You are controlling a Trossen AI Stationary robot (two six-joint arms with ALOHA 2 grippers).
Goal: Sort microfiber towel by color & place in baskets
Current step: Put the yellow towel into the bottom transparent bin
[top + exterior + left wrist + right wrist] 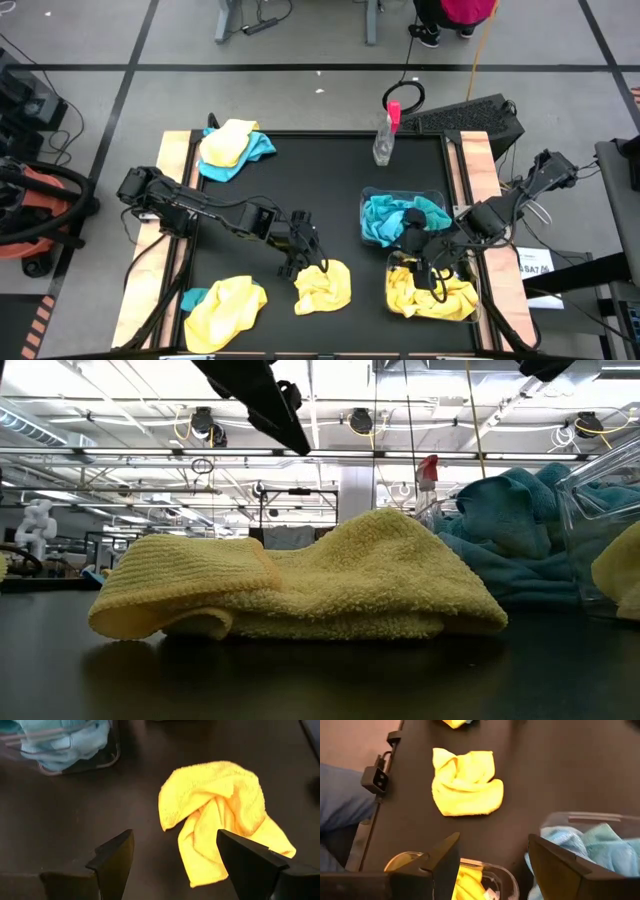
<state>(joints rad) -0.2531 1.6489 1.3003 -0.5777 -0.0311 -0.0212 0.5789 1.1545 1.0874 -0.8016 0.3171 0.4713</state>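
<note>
A crumpled yellow microfiber towel (325,286) (220,815) (467,782) lies flat on the black table near its front middle. My left gripper (300,258) (175,865) hovers open just left of and above it, touching nothing. The far clear basket (372,200) (112,755) holds teal towels (395,218). The near clear basket (392,262) (502,875) holds yellow towels (435,295). My right gripper (425,252) (492,865) hangs open above the gap between the two baskets, with nothing between its fingers.
A yellow towel on a teal one (235,147) lies at the far left corner. Another yellow towel (228,308), with teal showing at its left edge (193,298), lies at the near left. A clear spray bottle with a pink top (385,138) stands at the far edge.
</note>
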